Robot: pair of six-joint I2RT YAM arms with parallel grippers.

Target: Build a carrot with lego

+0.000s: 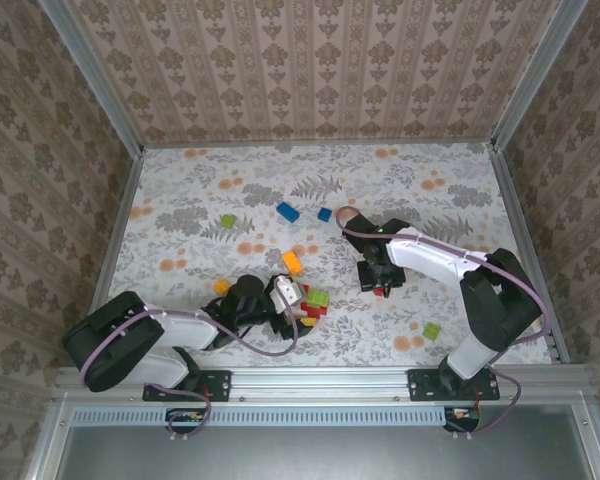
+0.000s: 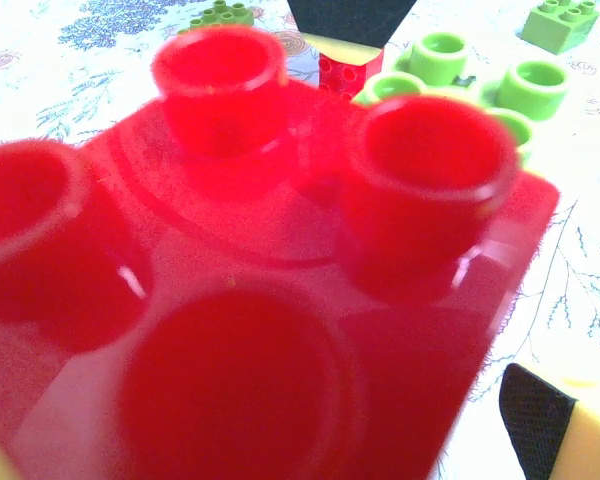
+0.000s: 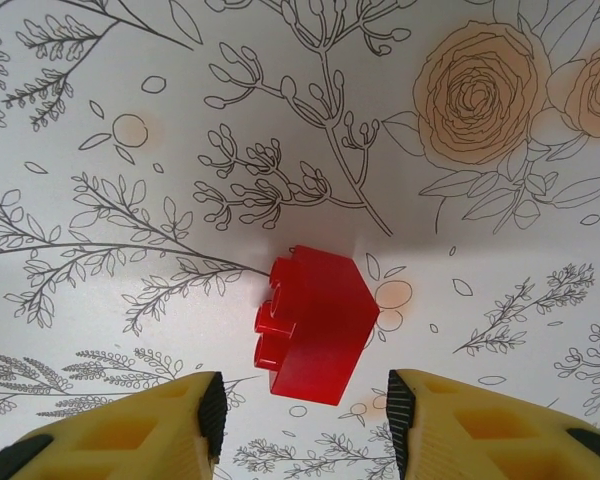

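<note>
- Heap [image 1: 312,305] of red and lime-green lego on the flowered table [image 1: 180,190]; all positions below are given relative to it.
- Left gripper [image 1: 294,298]: at the heap's left edge, jaws spread wide and unclenched. In its wrist view a glossy red four-stud brick [image 2: 250,300] lies close under the camera. A lime-green brick [image 2: 460,75] with hollow round studs sits just behind it.
- Right gripper [image 3: 305,410]: right of the heap, released. Its yellow fingers [image 3: 130,435] flank a lone red brick [image 3: 315,325] without touching it. This brick lies on its side, studs toward the wrist view's left.
- Orange brick [image 1: 293,262]: just beyond the heap.
- Blue brick [image 1: 287,211] and smaller blue brick [image 1: 324,214]: farther beyond the heap, well apart from it.
</note>
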